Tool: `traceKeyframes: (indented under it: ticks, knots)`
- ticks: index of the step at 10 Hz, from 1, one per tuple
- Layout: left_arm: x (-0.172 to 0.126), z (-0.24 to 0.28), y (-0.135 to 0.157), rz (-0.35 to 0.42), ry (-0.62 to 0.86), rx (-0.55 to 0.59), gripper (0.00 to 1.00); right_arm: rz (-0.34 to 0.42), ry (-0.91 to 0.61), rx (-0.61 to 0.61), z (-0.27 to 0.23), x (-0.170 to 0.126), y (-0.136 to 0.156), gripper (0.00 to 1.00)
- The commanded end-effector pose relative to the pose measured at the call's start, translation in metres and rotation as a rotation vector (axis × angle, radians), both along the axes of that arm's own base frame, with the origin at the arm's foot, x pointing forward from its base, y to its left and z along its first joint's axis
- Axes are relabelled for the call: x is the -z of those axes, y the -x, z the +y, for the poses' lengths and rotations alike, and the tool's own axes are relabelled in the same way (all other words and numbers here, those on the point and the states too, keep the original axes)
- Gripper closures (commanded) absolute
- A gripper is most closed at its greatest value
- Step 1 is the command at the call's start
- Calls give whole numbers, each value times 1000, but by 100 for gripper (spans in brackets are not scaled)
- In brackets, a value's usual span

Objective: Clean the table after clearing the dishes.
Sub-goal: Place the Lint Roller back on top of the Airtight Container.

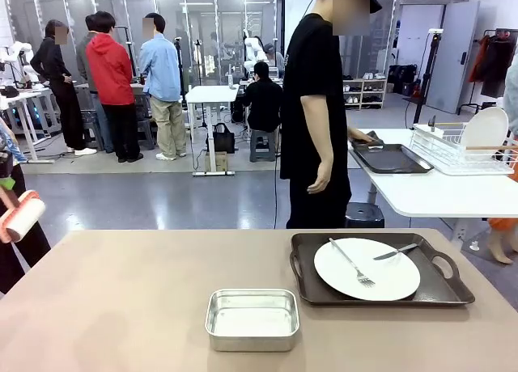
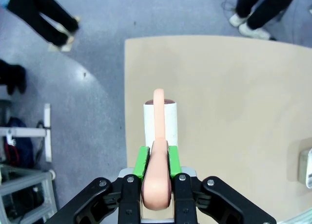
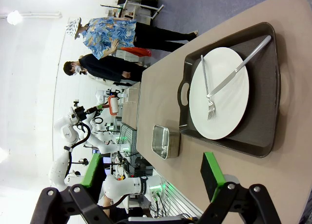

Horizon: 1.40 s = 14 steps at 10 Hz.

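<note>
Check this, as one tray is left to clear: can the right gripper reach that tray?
Probably yes: the right gripper is open and empty, and only bare table lies between it and the tray.

A wide, matte beige surface carries, by its far edge toward the right, a dark brown handled tray holding a round white plate, on which lie a steel fork and knife.
</note>
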<state>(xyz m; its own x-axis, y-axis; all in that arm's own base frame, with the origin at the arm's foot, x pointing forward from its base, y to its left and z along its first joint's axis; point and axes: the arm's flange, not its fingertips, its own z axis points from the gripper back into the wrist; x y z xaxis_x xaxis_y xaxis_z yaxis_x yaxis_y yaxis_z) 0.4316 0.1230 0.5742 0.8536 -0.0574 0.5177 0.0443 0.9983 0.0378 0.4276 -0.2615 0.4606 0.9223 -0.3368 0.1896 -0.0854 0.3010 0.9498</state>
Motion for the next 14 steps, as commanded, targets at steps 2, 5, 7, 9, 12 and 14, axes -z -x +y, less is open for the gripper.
traceKeyframes:
  ticks: [2, 5, 7, 9, 12, 14]
  knots:
    - [-60, -95, -2, -163, -78, 446, 79, -5, -3, 0, 1, -3, 1, 0]
    - [-92, -193, 14, -200, -71, 820, 79, -5, -3, 0, 1, -3, 1, 0]
    - [-82, -259, 34, -128, -71, 1093, 79, -5, -3, 0, 1, -3, 1, 0]
    - [-51, -314, 61, -165, -165, 1351, 79, -5, -3, 0, 1, -3, 1, 0]
    - [-25, -383, 70, -179, -290, 1573, 79, -5, -3, 0, 1, -3, 1, 0]
    - [1, -420, 86, -119, -328, 1684, 79, -5, -3, 0, 1, -3, 1, 0]
